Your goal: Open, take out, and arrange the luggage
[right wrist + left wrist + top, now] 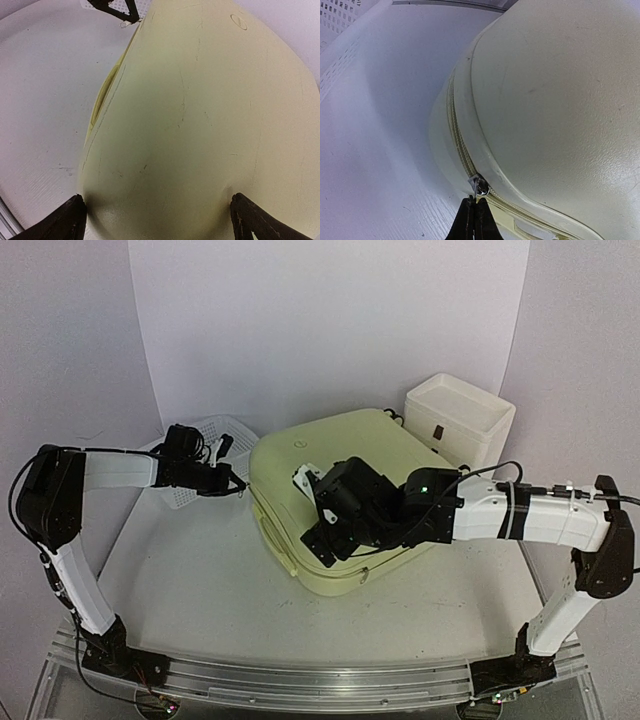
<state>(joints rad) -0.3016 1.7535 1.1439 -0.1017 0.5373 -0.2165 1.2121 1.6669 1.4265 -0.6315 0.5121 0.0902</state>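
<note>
- The large pale yellow-green hard-shell suitcase [370, 455] lies flat and closed in the middle of the white surface [200, 580]. Its broad lid faces up, which leaves the side seam within reach of both arms.
- The cream zip [459, 135] runs round that seam, with the small metal zipper pull [479, 185] at the suitcase's left corner. That is why the left arm has been brought in low from that side.
- The left jaws are pressed fully together. Their black fingertips [468, 220] sit right at the tab, and they appear to be pinching it. A thin tab calls for a tight pinch if it is to be dragged along the seam.
- The right jaws are spread as wide as they go over the near part of the lid, with the black fingers [67, 222] straddling bare shell and holding nothing. I cannot tell whether they touch it. They are probably placed there to steady the case against the zip's tug.
- A white mesh basket [240, 430] stands just left of the suitcase and a white box [490, 445] behind its right corner. Both are probably there to receive the contents.
- Opening has barely begun.
</note>
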